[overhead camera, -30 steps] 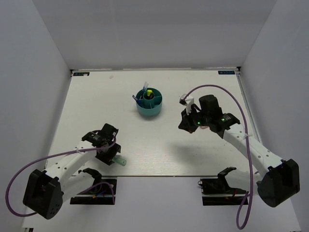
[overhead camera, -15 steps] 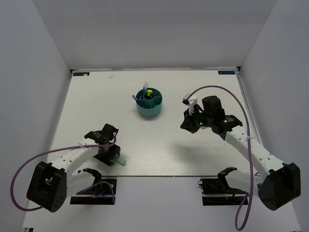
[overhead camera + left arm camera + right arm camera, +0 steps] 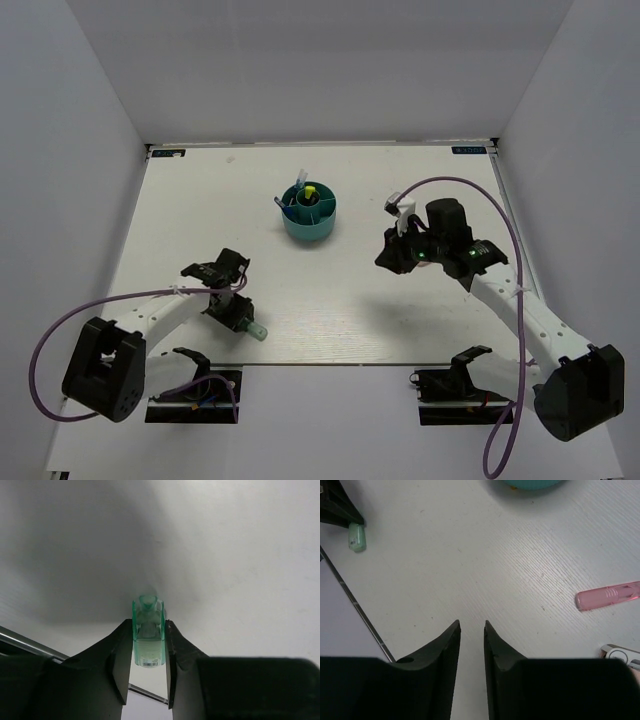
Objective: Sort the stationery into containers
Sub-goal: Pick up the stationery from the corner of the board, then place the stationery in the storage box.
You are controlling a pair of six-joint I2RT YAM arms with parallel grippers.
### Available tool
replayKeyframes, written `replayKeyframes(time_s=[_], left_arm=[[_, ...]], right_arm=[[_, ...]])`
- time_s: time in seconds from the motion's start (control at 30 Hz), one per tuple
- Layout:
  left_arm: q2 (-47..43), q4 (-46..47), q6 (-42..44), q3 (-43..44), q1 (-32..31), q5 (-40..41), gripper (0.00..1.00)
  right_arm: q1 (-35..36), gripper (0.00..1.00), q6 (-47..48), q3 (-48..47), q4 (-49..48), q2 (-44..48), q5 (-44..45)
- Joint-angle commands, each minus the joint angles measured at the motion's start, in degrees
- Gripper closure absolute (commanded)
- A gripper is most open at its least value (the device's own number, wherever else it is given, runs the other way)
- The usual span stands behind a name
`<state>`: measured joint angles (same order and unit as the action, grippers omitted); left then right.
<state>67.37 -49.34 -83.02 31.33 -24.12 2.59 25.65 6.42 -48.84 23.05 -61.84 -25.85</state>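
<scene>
My left gripper (image 3: 232,312) is shut on a mint-green marker (image 3: 255,331) near the table's front edge. In the left wrist view the marker (image 3: 148,640) sits between the fingers of the gripper (image 3: 148,622). The round teal organizer (image 3: 310,222) stands at the table's middle back and holds a yellow-capped marker (image 3: 310,190) and thin blue pens (image 3: 300,180). My right gripper (image 3: 390,258) hovers right of the organizer. In the right wrist view this gripper (image 3: 472,624) is empty, its jaws a narrow gap apart. A pink highlighter (image 3: 607,596) lies on the table to its right.
The table's front edge runs close under the left gripper (image 3: 30,647) and shows in the right wrist view (image 3: 350,600). White walls enclose the table on three sides. The organizer's rim (image 3: 535,484) shows at the top of the right wrist view, the mint-green marker (image 3: 357,536) at upper left.
The left gripper has turned and shifted slightly right and farther from the front edge, the mint-green marker still in it. The right gripper has drifted slightly to the right.
</scene>
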Motion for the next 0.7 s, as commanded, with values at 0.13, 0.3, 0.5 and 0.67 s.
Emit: replayKeyframes(time_s=[0.13, 0.3, 0.5, 0.67], left_arm=[[4.68, -3.55, 15.58, 23.29, -4.88, 10.74, 1.00], [14.16, -4.02, 32.64, 42.65, -11.11, 15.42, 1.00], [24.27, 4.42, 53.91, 57.68, -19.19, 25.23, 1.00], [30.79, 14.52, 57.70, 59.99, -24.47, 39.21, 1.00]], right_arm=[[-1.21, 0.72, 1.23, 0.41, -0.90, 1.02, -1.40], [-1.74, 0.83, 2.10, 0.68, -1.16, 1.20, 0.00], [-1.74, 1.00, 2.46, 1.20, -2.39, 1.20, 4.75], [-2.01, 1.00, 2.29, 1.64, -3.27, 0.41, 7.73]])
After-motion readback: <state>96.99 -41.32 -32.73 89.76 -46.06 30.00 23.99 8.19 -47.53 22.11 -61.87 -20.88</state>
